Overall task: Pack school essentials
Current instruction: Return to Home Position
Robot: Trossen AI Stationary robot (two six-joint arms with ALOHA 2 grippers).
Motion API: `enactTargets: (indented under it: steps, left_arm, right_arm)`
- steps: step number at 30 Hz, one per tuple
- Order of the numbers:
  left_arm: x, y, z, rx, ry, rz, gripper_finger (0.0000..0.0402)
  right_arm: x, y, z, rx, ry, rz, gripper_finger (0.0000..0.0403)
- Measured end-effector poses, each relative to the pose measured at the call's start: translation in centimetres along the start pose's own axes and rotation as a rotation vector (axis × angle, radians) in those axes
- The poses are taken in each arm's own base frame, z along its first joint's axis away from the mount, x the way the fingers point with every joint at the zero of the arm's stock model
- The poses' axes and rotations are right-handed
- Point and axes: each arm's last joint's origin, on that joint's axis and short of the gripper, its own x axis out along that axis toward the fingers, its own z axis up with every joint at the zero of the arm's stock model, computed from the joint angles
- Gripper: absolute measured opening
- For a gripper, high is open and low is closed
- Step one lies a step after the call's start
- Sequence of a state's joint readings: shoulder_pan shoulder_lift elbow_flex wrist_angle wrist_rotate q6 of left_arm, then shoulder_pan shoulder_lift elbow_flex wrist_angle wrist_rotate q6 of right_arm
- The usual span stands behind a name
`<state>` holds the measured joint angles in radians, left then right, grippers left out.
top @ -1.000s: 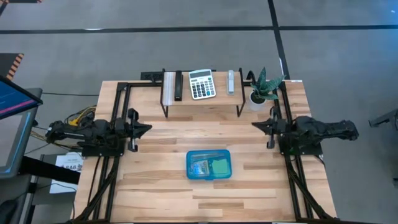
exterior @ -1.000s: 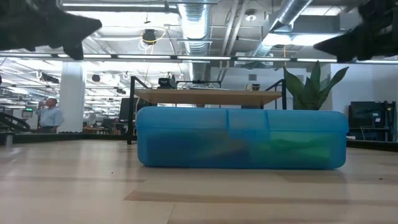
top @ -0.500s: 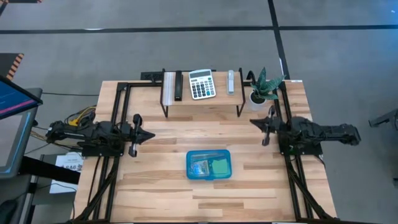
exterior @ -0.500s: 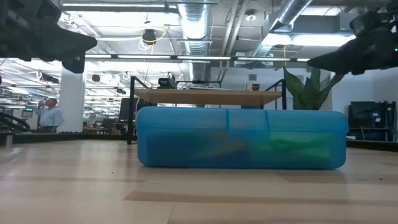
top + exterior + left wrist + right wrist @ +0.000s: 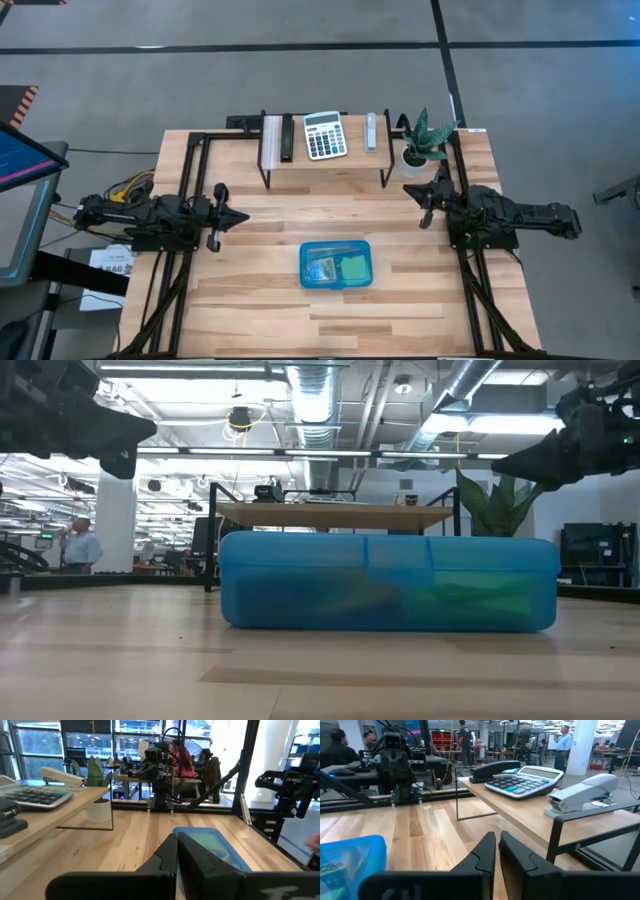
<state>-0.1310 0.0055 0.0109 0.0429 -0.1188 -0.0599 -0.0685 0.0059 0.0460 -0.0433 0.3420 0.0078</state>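
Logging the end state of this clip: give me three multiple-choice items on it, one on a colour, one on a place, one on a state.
1. What colour is the supply box?
A) red
B) blue
C) white

2. Where does the calculator stand?
A) on the raised shelf at the back
B) inside the supply box
C) under the shelf

3. How are the left hand and the right hand?
A) both shut and empty
B) both wide open
C) one shut on the box

Answers:
1 B: the high view shows a see-through blue box with its lid on.
2 A: it lies on top of the shelf, near the stapler.
3 A: each wrist view shows its fingers together with nothing between them, and both hands hang off to the sides of the box.
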Motion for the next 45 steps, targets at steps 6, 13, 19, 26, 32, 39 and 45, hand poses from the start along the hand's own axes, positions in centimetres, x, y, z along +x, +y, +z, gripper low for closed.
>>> enactTargets:
  steps: [6, 13, 19, 26, 32, 39, 45]
  left_arm:
    - [0.00, 0.00, 0.00, 0.012, 0.000, 0.000, 0.0000]
    - [0.00, 0.00, 0.00, 0.004, 0.000, 0.000, 0.0000]
    - [0.00, 0.00, 0.00, 0.003, 0.000, 0.000, 0.0000]
    - [0.00, 0.00, -0.02, 0.003, 0.001, 0.000, 0.0000]
    - [0.00, 0.00, -0.02, 0.003, 0.001, 0.000, 0.0000]
    - [0.00, 0.00, -0.02, 0.003, 0.001, 0.001, 0.0000]
    - [0.00, 0.00, -0.02, 0.003, 0.001, 0.001, 0.0000]
  right_arm:
    - [0.00, 0.00, -0.01, 0.000, 0.000, 0.000, 0.0049]
    - [0.00, 0.00, -0.02, 0.001, 0.001, 0.000, 0.0049]
    - [0.00, 0.01, -0.03, 0.002, 0.001, 0.000, 0.0049]
    - [0.01, 0.01, -0.04, 0.002, 0.002, 0.000, 0.0049]
    - [0.01, 0.01, -0.05, 0.001, 0.002, 0.000, 0.0049]
    - [0.01, 0.01, -0.05, -0.001, 0.002, 0.000, 0.0049]
    - [0.01, 0.01, -0.06, -0.001, 0.003, 0.001, 0.0049]
